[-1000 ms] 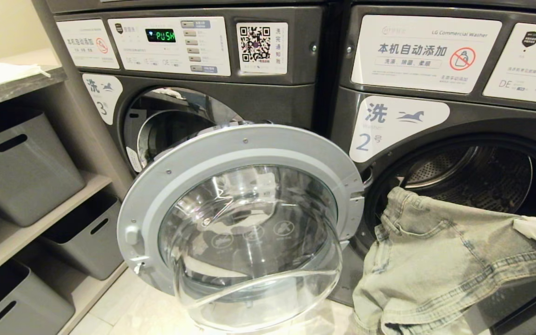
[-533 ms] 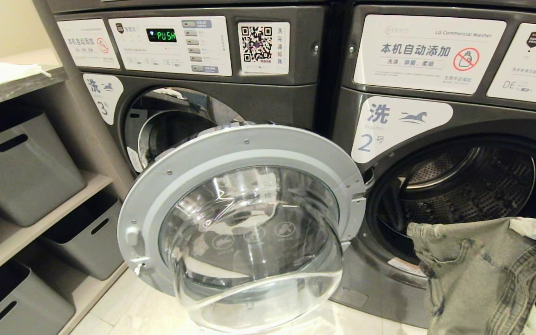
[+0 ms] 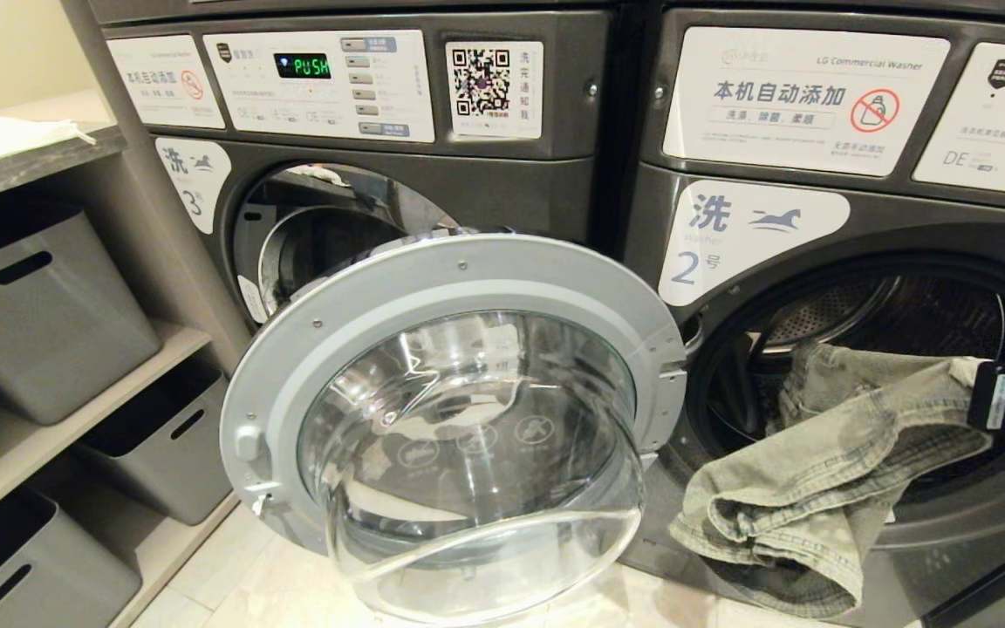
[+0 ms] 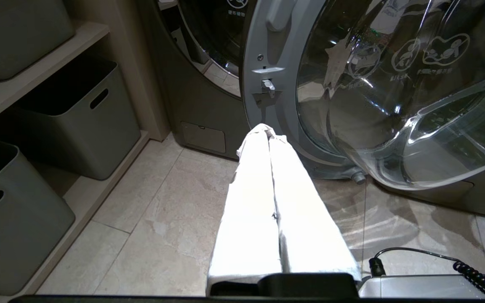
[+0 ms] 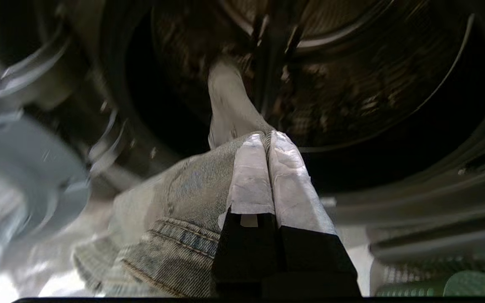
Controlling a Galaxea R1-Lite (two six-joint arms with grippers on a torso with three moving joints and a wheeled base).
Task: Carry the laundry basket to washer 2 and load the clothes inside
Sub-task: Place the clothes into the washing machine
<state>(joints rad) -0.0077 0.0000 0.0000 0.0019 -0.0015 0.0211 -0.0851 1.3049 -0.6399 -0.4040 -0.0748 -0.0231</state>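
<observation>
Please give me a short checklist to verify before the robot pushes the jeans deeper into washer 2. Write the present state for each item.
1. washer 2 door open, drum reachable: ok.
2. right gripper jaws shut on the clothes: ok.
3. Garment fully inside the drum: not ok; part hangs out over the lower rim.
4. Open door clear of the garment: ok.
5. left gripper shut, empty, low by the floor, out of the way: ok.
6. More clothes left in the laundry basket: cannot tell.
</observation>
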